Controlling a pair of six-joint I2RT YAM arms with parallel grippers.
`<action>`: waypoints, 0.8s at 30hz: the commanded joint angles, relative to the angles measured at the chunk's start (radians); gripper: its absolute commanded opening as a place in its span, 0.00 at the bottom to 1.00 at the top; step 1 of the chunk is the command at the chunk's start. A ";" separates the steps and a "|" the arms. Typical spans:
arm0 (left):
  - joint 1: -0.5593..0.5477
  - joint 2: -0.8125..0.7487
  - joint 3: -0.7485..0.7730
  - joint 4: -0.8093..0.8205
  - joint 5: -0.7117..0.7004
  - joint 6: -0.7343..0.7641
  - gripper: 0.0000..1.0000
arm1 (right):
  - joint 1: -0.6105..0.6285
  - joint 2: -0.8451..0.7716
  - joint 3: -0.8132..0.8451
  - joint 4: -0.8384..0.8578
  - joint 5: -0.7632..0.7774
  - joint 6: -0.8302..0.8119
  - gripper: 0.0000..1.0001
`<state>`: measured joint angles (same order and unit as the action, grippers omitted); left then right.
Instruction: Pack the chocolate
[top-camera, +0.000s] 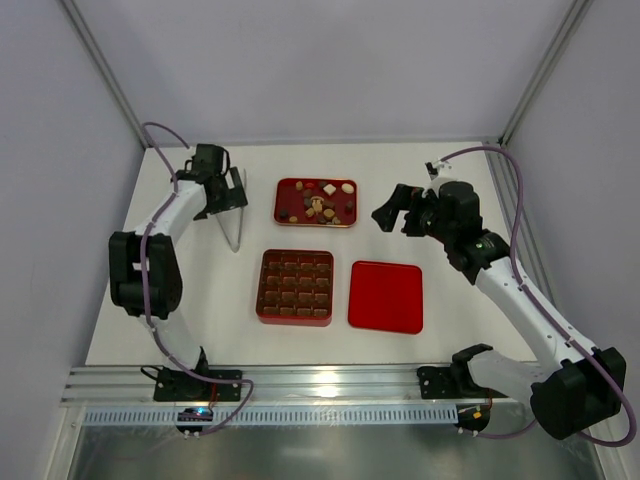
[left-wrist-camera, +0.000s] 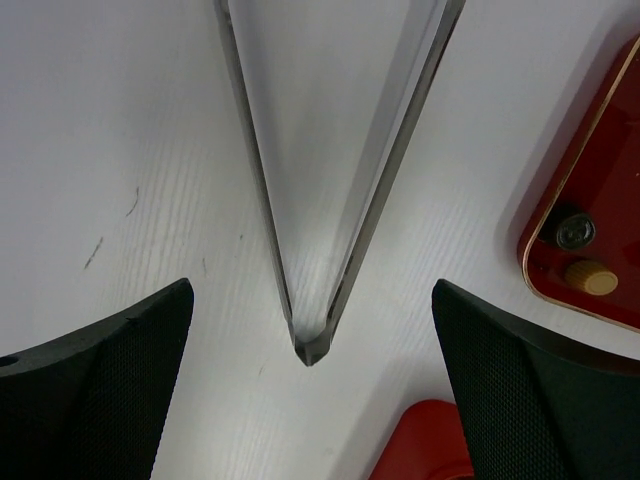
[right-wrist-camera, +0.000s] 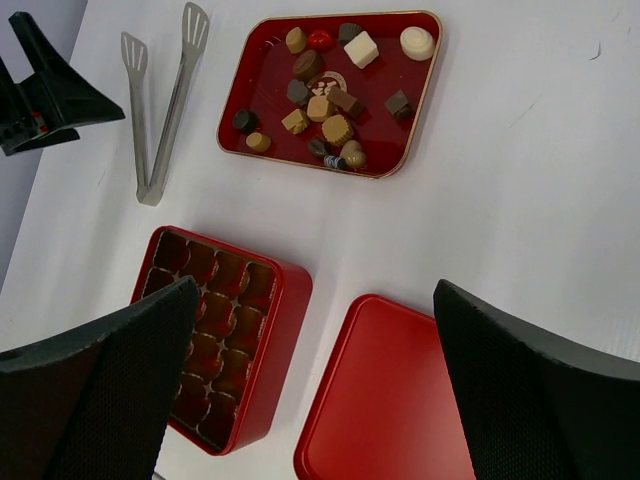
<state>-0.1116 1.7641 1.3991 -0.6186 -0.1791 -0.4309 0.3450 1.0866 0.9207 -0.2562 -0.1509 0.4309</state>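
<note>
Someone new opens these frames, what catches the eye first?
The red tray of mixed chocolates at far centre, dark, tan and white pieces. Nearer sit a red box with empty brown grid compartments and, to its right, its flat red lid. At far left, metal tongs lie beneath the open left gripper.

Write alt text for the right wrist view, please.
Mixed chocolates lie in a red tray on a white table, metal tongs to its left. Nearer, an empty compartment box sits beside a flat red lid, framed by the open jaws of the right gripper.
</note>
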 joint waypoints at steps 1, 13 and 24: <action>0.006 0.064 0.072 0.054 -0.010 0.050 1.00 | 0.002 -0.024 0.001 0.057 -0.033 -0.020 1.00; 0.007 0.264 0.094 0.097 -0.008 0.077 0.99 | 0.002 -0.034 -0.009 0.040 -0.030 -0.032 1.00; 0.009 0.302 0.078 0.120 -0.005 0.101 0.88 | 0.000 -0.036 -0.022 0.040 -0.026 -0.024 1.00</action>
<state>-0.1097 2.0510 1.4712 -0.5262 -0.1749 -0.3546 0.3450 1.0718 0.8989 -0.2543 -0.1719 0.4168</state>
